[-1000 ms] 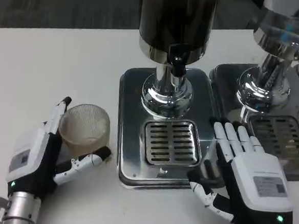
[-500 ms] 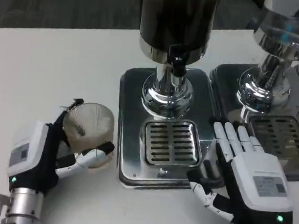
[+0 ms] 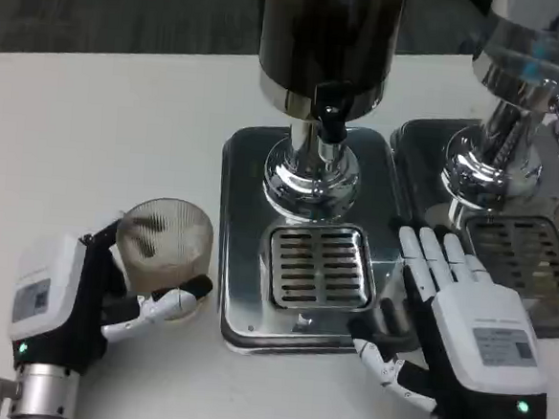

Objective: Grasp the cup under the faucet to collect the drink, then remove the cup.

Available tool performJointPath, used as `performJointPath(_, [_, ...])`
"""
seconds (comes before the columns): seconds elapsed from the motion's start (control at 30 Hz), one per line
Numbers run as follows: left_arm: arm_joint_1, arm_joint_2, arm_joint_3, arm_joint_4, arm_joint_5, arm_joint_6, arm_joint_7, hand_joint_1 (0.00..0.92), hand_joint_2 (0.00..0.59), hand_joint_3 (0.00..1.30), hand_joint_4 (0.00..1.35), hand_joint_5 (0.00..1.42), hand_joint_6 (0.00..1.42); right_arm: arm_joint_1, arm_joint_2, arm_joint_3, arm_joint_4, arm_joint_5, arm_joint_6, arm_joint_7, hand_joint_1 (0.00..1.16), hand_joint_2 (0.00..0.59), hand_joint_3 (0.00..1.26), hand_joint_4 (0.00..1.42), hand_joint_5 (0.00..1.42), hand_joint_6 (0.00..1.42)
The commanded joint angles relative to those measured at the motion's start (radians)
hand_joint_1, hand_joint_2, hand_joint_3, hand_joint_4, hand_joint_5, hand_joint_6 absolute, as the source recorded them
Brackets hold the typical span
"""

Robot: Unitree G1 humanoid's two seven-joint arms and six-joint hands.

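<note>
Left of the dispenser's drip grille [image 3: 320, 267], on the white tabletop [image 3: 103, 130], the ribbed clear cup [image 3: 167, 240] sits cradled in the left hand [image 3: 91, 292], thumb wrapped across its near side and fingers behind it, seemingly gripped so it can be carried under the black faucet [image 3: 331, 125], which hangs above and beyond the grille with nothing beneath it. Right of that grille, the right hand [image 3: 463, 328] hovers flat and empty with fingers spread above the steel tray [image 3: 249, 169], probably waiting.
</note>
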Motion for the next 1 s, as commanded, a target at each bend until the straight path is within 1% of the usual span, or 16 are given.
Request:
performJointPath(0.03, [0.007, 0.019, -0.002, -0.068, 0.025, -0.013, 0.050, 0.480, 0.082, 0.53, 0.80, 1.02, 1.05, -0.006, -0.004, 0.001, -0.009, 0.003, -0.004, 0.009, 0.27, 0.356, 0.00, 0.00, 0.00, 0.10])
performJointPath(0.17, [0.009, 0.022, 0.013, -0.123, 0.028, -0.021, 0.050, 0.489, 0.077, 0.54, 0.79, 1.01, 1.05, -0.008, -0.005, 0.001, -0.009, 0.002, -0.003, 0.008, 0.28, 0.358, 0.00, 0.00, 0.00, 0.10])
performJointPath(0.33, [0.011, 0.024, 0.015, -0.154, 0.031, -0.024, 0.037, 0.489, 0.076, 0.54, 0.79, 1.01, 1.05, -0.004, -0.002, 0.001, -0.012, 0.001, 0.001, 0.005, 0.28, 0.362, 0.00, 0.00, 0.00, 0.10])
performJointPath(0.5, [0.007, 0.018, 0.014, -0.201, 0.032, -0.034, 0.025, 0.481, 0.076, 0.54, 0.78, 1.01, 1.05, 0.004, 0.001, -0.003, -0.020, -0.003, 0.010, 0.000, 0.29, 0.364, 0.00, 0.00, 0.00, 0.10])
performJointPath(0.6, [-0.022, 0.005, 0.005, -0.207, 0.037, -0.027, 0.007, 0.479, 0.075, 0.53, 0.78, 1.00, 1.05, 0.011, 0.007, -0.005, -0.027, -0.009, 0.022, -0.002, 0.29, 0.365, 0.00, 0.00, 0.00, 0.10])
performJointPath(0.87, [-0.106, -0.040, -0.044, -0.123, 0.058, -0.023, -0.034, 0.483, 0.068, 0.53, 0.78, 1.00, 1.06, 0.026, 0.014, -0.006, -0.043, -0.015, 0.049, -0.007, 0.29, 0.366, 0.00, 0.00, 0.00, 0.10])
performJointPath(1.0, [-0.166, -0.072, -0.081, -0.047, 0.080, -0.014, -0.046, 0.483, 0.065, 0.53, 0.78, 1.00, 1.07, 0.032, 0.016, -0.007, -0.051, -0.013, 0.054, -0.005, 0.29, 0.366, 0.00, 0.00, 0.00, 0.10])
